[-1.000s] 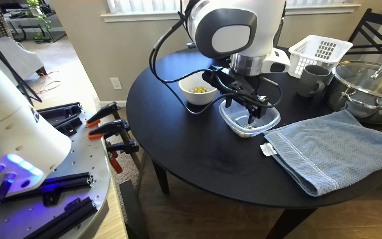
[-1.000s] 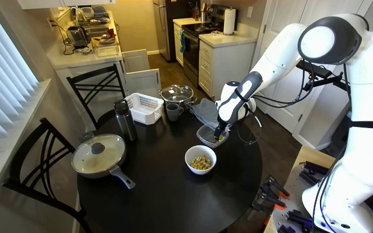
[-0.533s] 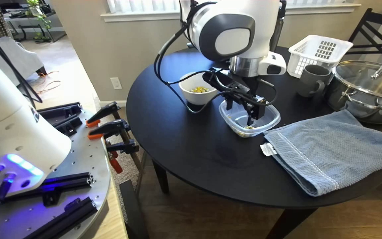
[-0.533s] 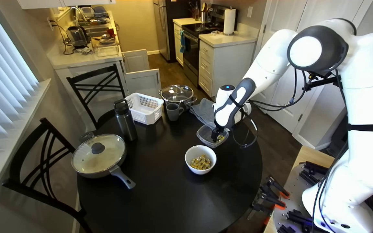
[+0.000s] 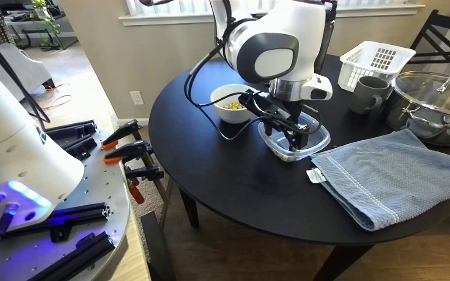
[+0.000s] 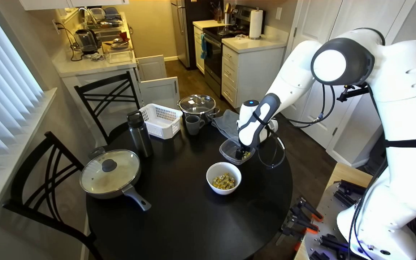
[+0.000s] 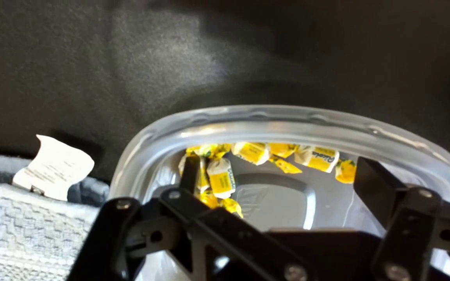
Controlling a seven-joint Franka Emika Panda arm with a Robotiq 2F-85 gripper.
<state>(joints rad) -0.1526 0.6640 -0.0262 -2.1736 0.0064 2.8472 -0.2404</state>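
Note:
My gripper (image 7: 277,175) is open and points down into a clear plastic container (image 7: 272,113), with nothing between its fingers. Several yellow-and-white wrapped candies (image 7: 221,178) lie along the container's wall. The left finger (image 7: 190,173) is right against or over a few candies; contact cannot be told. The right finger (image 7: 377,187) is close to a yellow candy at the row's end. In both exterior views the container (image 5: 318,146) (image 6: 226,155) stands on the black table, partly hidden by the gripper (image 5: 281,139). A white bowl (image 5: 233,116) (image 6: 215,169) with more candies stands close by.
A blue-grey towel (image 5: 393,179) lies beside the container. A grey mug (image 5: 367,95), lidded pot (image 5: 424,113) and white basket (image 5: 356,70) stand beyond. A steel bottle (image 6: 141,139) and lidded pan (image 6: 110,173) are also on the table. Black cables (image 5: 209,103) hang from the arm.
The gripper has shifted a little and sunk lower into the container, its fingertips now down by the candies. The arm has moved left in an exterior view. Container and bowl have not moved.

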